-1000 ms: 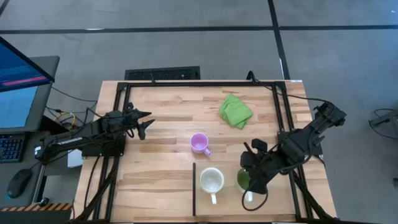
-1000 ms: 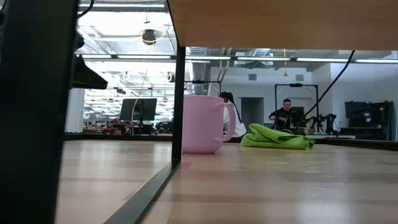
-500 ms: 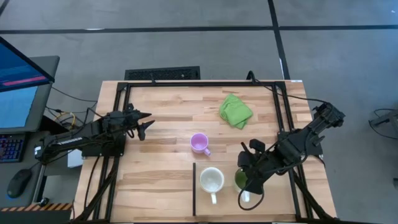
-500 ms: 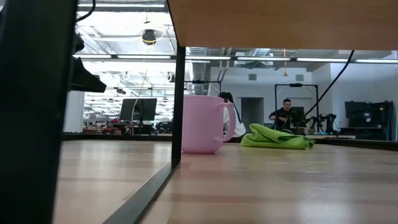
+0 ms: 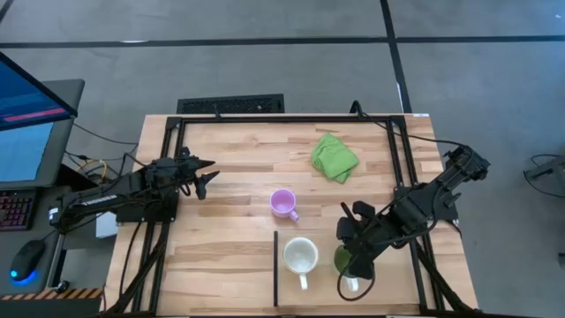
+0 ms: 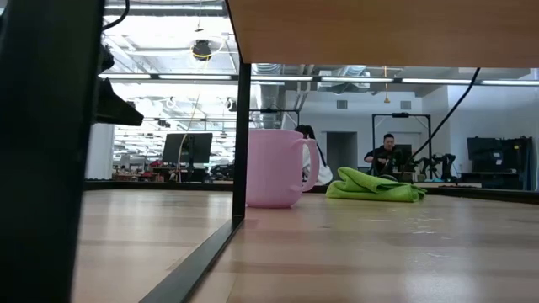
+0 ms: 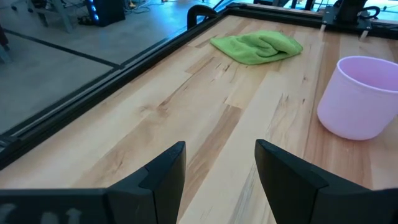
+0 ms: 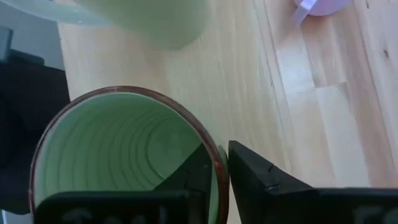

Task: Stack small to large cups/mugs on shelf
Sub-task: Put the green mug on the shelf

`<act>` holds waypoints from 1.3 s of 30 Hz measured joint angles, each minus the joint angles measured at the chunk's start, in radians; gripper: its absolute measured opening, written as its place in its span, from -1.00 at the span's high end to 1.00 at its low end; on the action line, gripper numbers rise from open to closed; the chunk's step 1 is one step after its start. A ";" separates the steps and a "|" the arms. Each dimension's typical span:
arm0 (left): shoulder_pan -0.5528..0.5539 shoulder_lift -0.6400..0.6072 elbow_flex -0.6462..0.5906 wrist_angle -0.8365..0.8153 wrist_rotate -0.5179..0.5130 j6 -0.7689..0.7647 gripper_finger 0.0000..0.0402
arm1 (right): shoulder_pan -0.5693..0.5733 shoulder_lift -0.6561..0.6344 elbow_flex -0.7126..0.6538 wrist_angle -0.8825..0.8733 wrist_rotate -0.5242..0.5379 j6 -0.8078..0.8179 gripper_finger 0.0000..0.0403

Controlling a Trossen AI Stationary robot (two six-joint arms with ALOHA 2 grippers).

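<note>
Right wrist view puts the right gripper (image 8: 219, 180) straddling the rim of the green mug (image 8: 124, 155), one dark finger inside the cup and the other outside, pinched on the thin wall. From above, that gripper (image 5: 351, 256) sits directly over the same mug (image 5: 344, 259), which rests on the shelf (image 5: 388, 291), just beside the white mug (image 5: 300, 256) on the side away from the black strip (image 5: 275, 268). The white mug stands upright between the strip and the green one, its handle pointing toward the table's near edge. The purple mug (image 5: 282, 203) lies beyond the white mug toward the far side of the table, off the shelf, close to the strip's far end. I'd judge the coming move turns on that short sideways gap: the white mug is the green one's close neighbour, and the right arm is far nearer to both than the left. The left gripper (image 5: 205, 177) waits with fingers apart, well beyond the purple mug on the strip's other side. The green mug is pale green inside with a darker brownish rim.
</note>
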 joint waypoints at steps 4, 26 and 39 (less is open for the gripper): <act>0.000 0.000 0.000 0.000 0.000 0.000 0.08 | 0.000 0.000 0.000 0.012 -0.007 0.003 0.63; 0.000 0.000 0.000 0.000 0.000 -0.024 0.08 | -0.007 0.002 0.000 0.012 0.009 0.089 0.63; 0.000 0.000 0.000 -0.001 0.000 -0.026 0.08 | -0.008 0.002 0.000 0.014 0.012 0.106 0.49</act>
